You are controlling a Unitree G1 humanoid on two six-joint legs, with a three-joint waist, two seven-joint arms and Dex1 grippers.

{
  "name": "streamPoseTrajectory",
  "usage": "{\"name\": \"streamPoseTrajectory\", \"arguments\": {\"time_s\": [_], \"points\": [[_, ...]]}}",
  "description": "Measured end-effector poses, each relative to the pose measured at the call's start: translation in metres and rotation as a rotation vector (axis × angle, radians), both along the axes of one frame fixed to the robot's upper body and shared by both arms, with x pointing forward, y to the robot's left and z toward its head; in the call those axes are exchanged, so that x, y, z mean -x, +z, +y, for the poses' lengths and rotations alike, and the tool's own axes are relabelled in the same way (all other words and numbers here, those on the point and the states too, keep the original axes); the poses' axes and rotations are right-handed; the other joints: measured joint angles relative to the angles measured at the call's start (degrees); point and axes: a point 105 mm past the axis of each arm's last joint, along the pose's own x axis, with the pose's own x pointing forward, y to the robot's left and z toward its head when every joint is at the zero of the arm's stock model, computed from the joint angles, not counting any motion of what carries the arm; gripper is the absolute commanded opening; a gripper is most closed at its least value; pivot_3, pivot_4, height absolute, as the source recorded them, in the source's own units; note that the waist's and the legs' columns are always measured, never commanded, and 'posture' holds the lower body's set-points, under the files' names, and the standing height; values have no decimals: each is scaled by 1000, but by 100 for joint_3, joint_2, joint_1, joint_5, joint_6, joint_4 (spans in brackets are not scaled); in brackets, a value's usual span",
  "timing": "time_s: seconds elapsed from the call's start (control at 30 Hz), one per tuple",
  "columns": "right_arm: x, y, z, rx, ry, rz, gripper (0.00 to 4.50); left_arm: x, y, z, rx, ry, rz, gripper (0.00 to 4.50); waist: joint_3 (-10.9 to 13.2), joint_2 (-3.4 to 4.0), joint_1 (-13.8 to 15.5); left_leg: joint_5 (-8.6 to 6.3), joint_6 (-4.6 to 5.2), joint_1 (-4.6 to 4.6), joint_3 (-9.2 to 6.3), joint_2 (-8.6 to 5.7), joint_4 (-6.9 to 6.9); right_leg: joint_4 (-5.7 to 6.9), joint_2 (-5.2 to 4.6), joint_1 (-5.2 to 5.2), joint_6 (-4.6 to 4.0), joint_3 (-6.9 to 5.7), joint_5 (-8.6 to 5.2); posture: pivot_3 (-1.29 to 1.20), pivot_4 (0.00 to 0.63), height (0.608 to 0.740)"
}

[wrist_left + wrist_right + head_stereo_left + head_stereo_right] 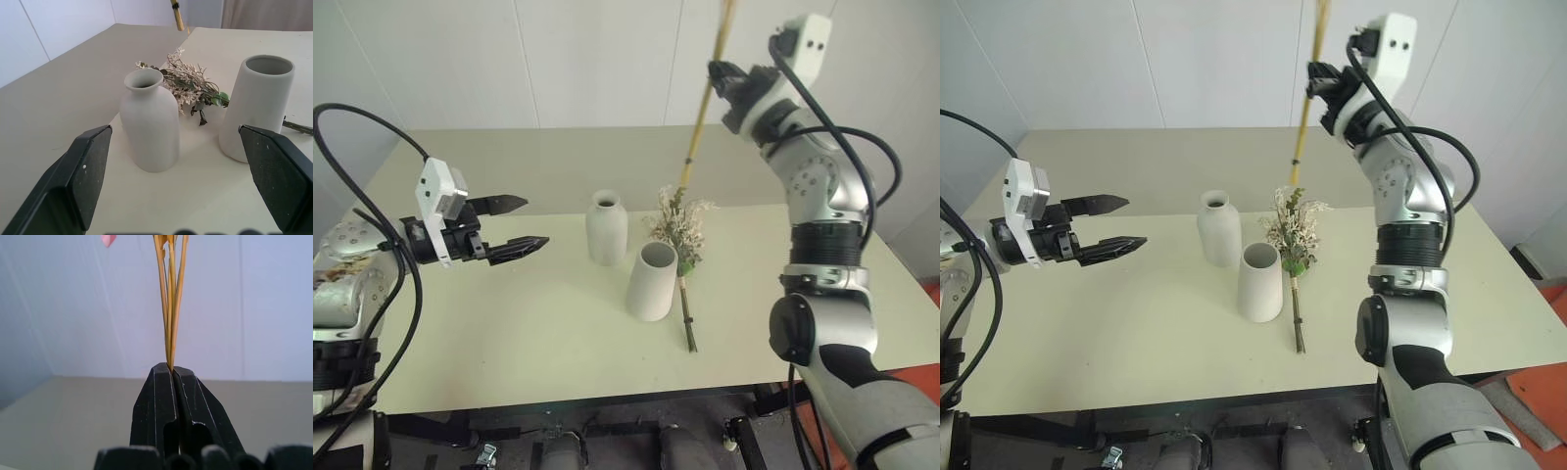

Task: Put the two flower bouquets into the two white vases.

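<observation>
Head stereo pair looked down over counter (509,333); left wrist view sat low, close to both vases (149,122), shared with head views.

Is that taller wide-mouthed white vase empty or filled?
Empty: the wide-mouthed vase stands upright with nothing in its open mouth; the bushy bouquet lies beside it.

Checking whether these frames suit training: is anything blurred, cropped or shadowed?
Left wrist view: both black fingers are soft and close, while the narrow vase and wide vase are sharp. Right wrist view: the straw stems run off the top; the background is hazy. Left eye view: even light, faint shadows under the vases, stems cropped at the top.
</observation>
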Motion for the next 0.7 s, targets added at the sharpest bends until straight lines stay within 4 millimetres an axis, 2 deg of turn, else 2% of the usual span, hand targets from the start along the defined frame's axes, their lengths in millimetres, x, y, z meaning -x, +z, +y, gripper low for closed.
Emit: {"name": "streamPoseTrajectory", "arguments": {"time_s": [0.07,0.23,0.43,0.7], "points": [[2,3,19,-15,55,-25,25,2,0,2,-9,13,1,4500,0,0,9,0,0,-1,0,0,0,0,-1,0,-1,-2,0,0,150,740],[4,-5,55,-39,156,-24,25,7,2,5,-7,26,-2,4500,1,1,16,0,0,-3,-2,0,-1,-1,-1,-2,-2,-4,1,0,150,740],[7,-11,80,-47,221,-45,25,7,3,5,-2,31,-8,4500,1,2,3,0,0,0,-2,1,-2,0,-1,-1,-2,-5,1,0,150,740],[-6,-43,97,-30,223,30,25,8,5,5,-7,32,-14,4500,2,3,2,0,0,-2,-2,1,-6,-1,-1,-4,-3,-5,1,0,150,740]]}}
